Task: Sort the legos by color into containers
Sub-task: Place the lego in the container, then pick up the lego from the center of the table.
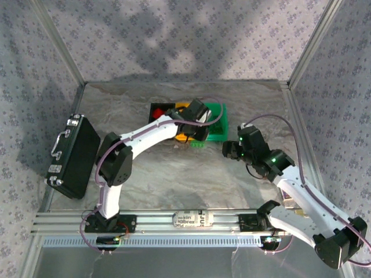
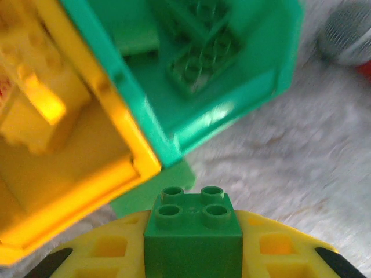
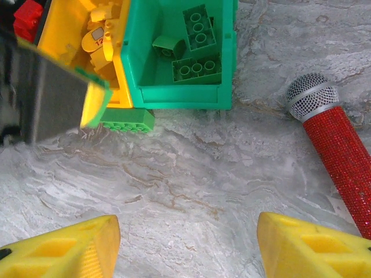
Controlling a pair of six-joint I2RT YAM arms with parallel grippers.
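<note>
Top external view: 3 small open plastic bins stand in a row at mid-table, touching side to side: the black rectangular bin (image 1: 157, 109), the yellow-orange rectangular bin (image 1: 183, 108) and the green rectangular bin (image 1: 219, 126). The marbled grey table (image 1: 174, 185) also carries a large black case with metal latches (image 1: 72, 156) at its left edge, well apart from the bins.

Left wrist view: the left gripper (image 2: 193, 255) has its jaws pinching a small green square studded plastic brick (image 2: 193, 223), 4 studs up. It hangs just outside the near corner where the yellow-orange and green bins meet.

Right wrist view: the right gripper (image 3: 186, 246) has its jaws spread wide with nothing between them. It hovers over bare table near the green bin. A red glitter microphone with a silver mesh head (image 3: 339, 145) lies to the right.

Status:
- Red bricks (image 3: 26, 17) sit in the black bin.
- Yellow bricks (image 3: 101, 35) sit in the yellow-orange bin.
- At least 3 green bricks (image 3: 197, 66) lie in the green bin.
- 1 long flat green brick (image 3: 127, 120) lies on the table, touching the front of the bins.

Judgement: the sort is nearly done. Outstanding are the held brick, which has yet to go over the green bin's rim, and the long brick on the table.
</note>
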